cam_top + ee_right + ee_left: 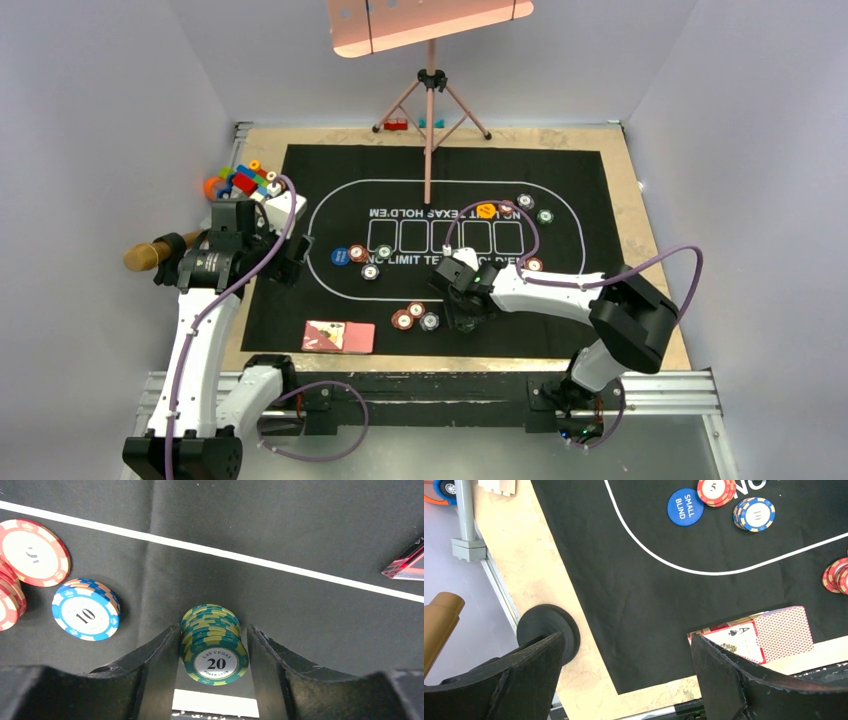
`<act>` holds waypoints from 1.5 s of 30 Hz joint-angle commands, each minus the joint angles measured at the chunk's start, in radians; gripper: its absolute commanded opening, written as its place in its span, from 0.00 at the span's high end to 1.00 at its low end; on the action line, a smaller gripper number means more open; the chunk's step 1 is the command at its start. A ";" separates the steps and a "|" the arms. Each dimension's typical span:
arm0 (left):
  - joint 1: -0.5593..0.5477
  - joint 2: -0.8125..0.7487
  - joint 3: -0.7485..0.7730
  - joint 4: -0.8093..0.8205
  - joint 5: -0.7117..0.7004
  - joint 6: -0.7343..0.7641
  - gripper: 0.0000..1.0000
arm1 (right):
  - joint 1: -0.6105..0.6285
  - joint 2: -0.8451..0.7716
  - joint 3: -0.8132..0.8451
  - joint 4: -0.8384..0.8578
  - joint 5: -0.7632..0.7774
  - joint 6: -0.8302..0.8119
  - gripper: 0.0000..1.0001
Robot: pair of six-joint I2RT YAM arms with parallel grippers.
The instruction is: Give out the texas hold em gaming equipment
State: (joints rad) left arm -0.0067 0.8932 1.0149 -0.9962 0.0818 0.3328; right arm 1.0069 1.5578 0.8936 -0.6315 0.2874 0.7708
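Right wrist view: green chip stack (214, 650) tight between right jaws, grip unclear; left jaws wide apart, empty.

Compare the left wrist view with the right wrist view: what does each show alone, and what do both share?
Only the left wrist: the small blind button, a red 5 stack and a 10 stack beside it, the playing cards with an ace face up, and the left gripper wide open. Only the right wrist: the green 20 stack clamped by the right gripper, and a second 10 stack left of it. Both: the black mat, its white line and, probably, the near red chips.
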 commanded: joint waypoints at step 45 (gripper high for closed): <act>0.007 0.036 0.019 -0.002 0.101 0.020 0.00 | -0.524 -0.275 -0.192 -0.107 -0.017 0.097 0.69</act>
State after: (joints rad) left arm -0.0067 0.9260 1.0149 -0.9966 0.1337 0.3340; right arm 0.4938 1.2728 0.6968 -0.7620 0.2440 0.8127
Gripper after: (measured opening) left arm 0.995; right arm 0.461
